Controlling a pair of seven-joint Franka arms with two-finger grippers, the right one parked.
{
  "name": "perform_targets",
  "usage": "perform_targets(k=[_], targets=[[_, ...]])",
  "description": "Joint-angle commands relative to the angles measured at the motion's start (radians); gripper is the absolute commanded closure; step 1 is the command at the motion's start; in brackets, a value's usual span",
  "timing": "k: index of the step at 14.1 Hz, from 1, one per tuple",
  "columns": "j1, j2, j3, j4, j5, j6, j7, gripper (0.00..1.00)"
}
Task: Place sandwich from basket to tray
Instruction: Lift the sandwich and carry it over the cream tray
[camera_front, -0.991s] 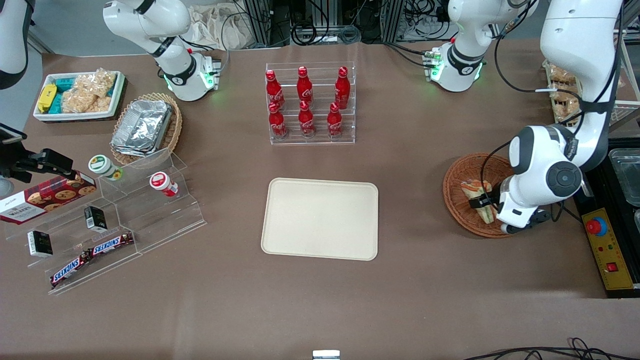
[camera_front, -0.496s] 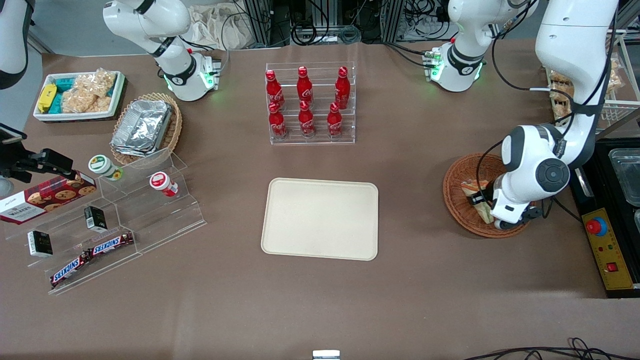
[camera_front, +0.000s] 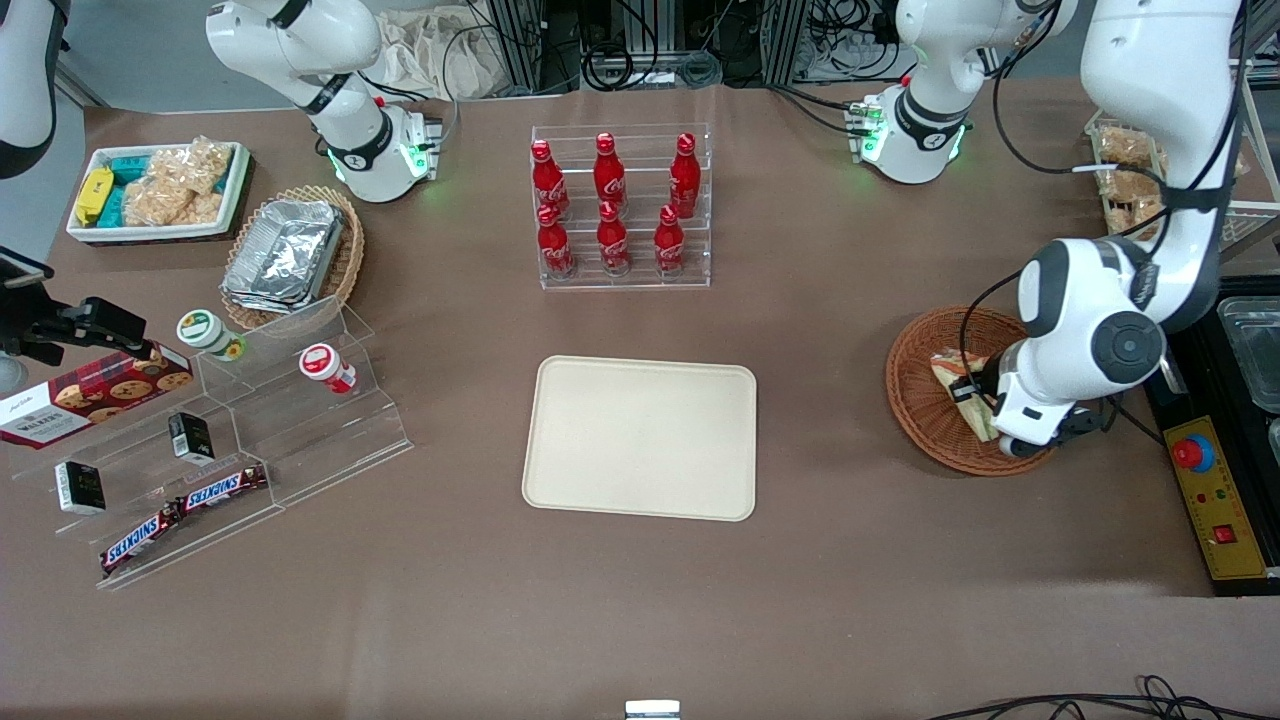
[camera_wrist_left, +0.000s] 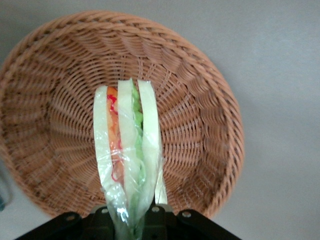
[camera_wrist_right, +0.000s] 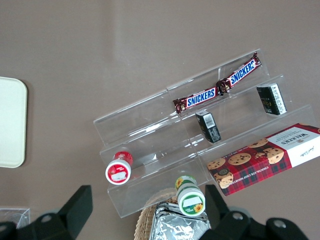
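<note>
Since half a second ago the arm's wrist has swung slightly toward the working arm's end of the desk, and the sandwich (camera_front: 962, 388) has come with it: the pincer (camera_wrist_left: 136, 220) is closed on the wrapped wedge at its narrow end, and in the wrist view the sandwich (camera_wrist_left: 129, 150) stands out from the fingers with the basket (camera_wrist_left: 200, 100) floor below it. From that I judge the grasp has taken but the lift has not begun, and the sandwich sits over the basket (camera_front: 915, 400), not yet clear of its rim. The tray (camera_front: 640, 437) lies at about 9 o'clock from the basket, well apart, with bare brown desk (camera_front: 820, 420) between them, so the carry looks unobstructed. The tray's low rim should not catch the wedge if it is kept lifted. The bottle rack (camera_front: 622, 205) stands at 12 o'clock from the tray, well apart from the likely path. The basket rim nearest the tray is the one edge to clear first.
</note>
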Motion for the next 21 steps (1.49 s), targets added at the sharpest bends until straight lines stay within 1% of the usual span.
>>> perform_targets(k=[1,3,4,5,6,8,10,12,17,19,21], targets=[[-0.007,-0.013,-0.021,0.232,0.0,-0.269,0.003,1.0],[-0.009,0.006,-0.024,0.437,0.005,-0.432,0.029,1.0],[-0.009,0.012,-0.025,0.504,0.005,-0.474,0.054,1.0],[-0.009,0.011,-0.035,0.535,0.002,-0.479,0.077,1.0],[-0.009,0.012,-0.047,0.541,0.0,-0.479,0.092,1.0],[-0.015,0.024,-0.102,0.541,0.005,-0.467,0.095,1.0],[-0.049,0.078,-0.159,0.546,0.006,-0.442,0.092,1.0],[-0.117,0.122,-0.165,0.544,0.006,-0.364,0.078,1.0],[-0.276,0.271,-0.163,0.547,0.012,-0.175,-0.035,1.0],[-0.319,0.323,-0.162,0.553,0.04,-0.16,-0.059,1.0],[-0.361,0.404,-0.162,0.63,0.063,-0.158,-0.09,1.0]])
